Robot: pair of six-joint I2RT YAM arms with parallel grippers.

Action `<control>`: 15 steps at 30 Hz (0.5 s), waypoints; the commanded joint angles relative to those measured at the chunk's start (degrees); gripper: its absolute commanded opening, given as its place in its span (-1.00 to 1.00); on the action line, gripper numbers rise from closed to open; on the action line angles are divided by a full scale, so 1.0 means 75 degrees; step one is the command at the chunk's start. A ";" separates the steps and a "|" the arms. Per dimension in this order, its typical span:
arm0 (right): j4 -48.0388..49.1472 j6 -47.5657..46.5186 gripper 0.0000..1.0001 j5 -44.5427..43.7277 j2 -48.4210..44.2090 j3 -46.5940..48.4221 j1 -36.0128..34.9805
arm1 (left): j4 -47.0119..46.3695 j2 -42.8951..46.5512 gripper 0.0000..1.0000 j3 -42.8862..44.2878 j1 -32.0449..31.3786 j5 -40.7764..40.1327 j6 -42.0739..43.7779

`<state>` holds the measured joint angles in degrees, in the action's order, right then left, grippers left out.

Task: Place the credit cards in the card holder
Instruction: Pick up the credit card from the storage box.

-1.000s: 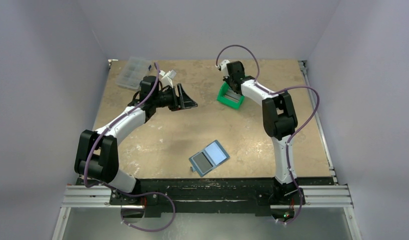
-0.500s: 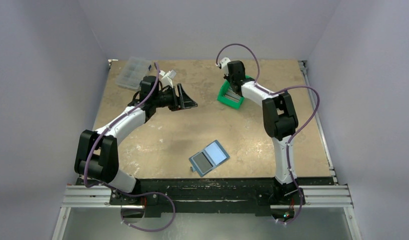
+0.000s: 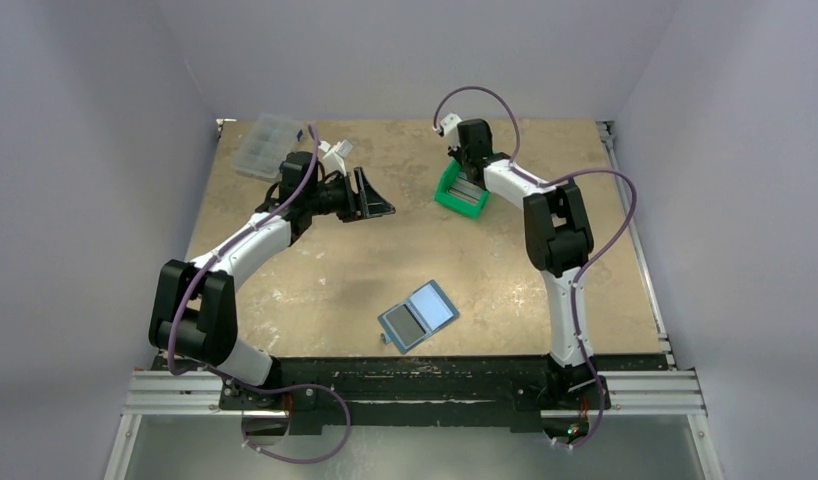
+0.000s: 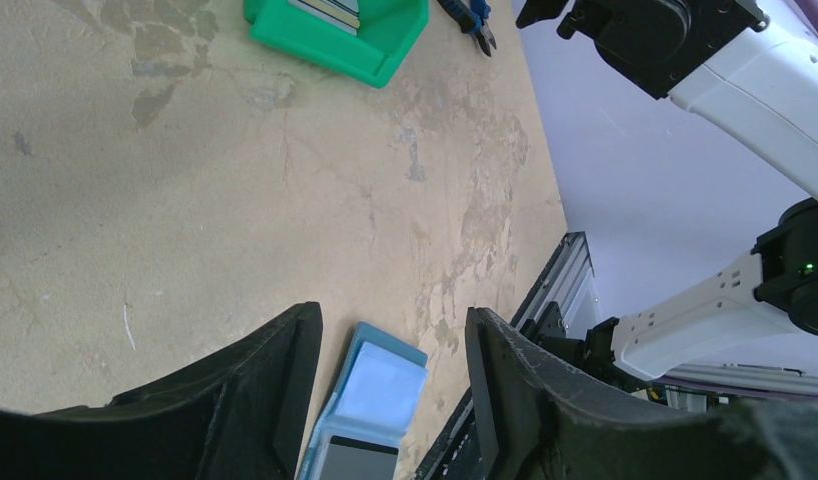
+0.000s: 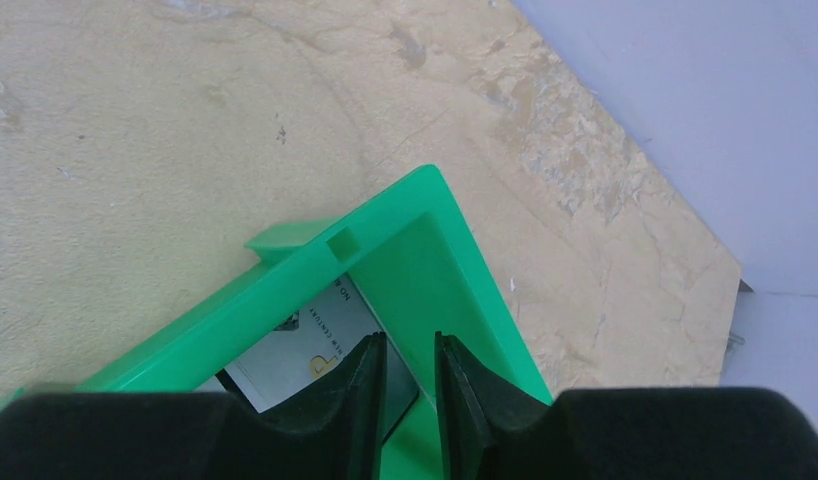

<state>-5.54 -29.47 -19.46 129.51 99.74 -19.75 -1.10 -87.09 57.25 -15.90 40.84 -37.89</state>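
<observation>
Two arms were out over the desk (image 3: 315,270), and neither one was anywhere near the wallet. The card holder (image 3: 418,315) lay opened flat in the lower middle of the top view, close to the near edge of the desk, well apart from both arms. One half looked light blue, the other showed a dark grey rectangle; I couldn't tell if that was a card or just the pocket. In the left wrist view the card holder (image 4: 370,410) sat at the bottom of the frame, between the two black fingers.

The left end effector (image 3: 368,203) hung above the desk in the upper left-centre of the top view, spread wide with nothing in it (image 4: 393,315).

The right end effector (image 3: 469,172) was down in the green bin (image 3: 459,196) at the upper middle of the top view. From its own wrist camera, the right end effector (image 5: 405,355) was nearly closed, just a narrow slit between the fingers, right above the credit cards (image 5: 295,350) lying in the bin (image 5: 440,235). The top one was white with some print. Something dark sat in the slit, but I couldn't tell whether a card was actually pinched.

A clear compartment box (image 3: 265,145) sat at the upper left corner of the desk.
</observation>
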 commanded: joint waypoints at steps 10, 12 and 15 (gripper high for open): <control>-0.0087 -0.0148 -0.53 0.0032 0.0234 0.0433 0.0085 | -0.0146 0.0078 0.15 0.0141 -0.0036 0.0039 0.0191; -0.0137 -0.0150 -0.70 -0.0132 -0.0012 0.0395 0.0064 | -0.0146 0.0081 0.16 0.0136 -0.0036 0.0028 0.0193; -0.0131 -0.0090 -0.91 -0.0088 -0.0605 0.0138 -0.0010 | -0.0146 0.0081 0.16 0.0136 -0.0036 0.0040 0.0183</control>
<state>-6.87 -30.61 -19.05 132.22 100.73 -19.49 -1.10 -87.09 57.25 -15.90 40.84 -37.87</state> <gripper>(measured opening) 0.087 0.580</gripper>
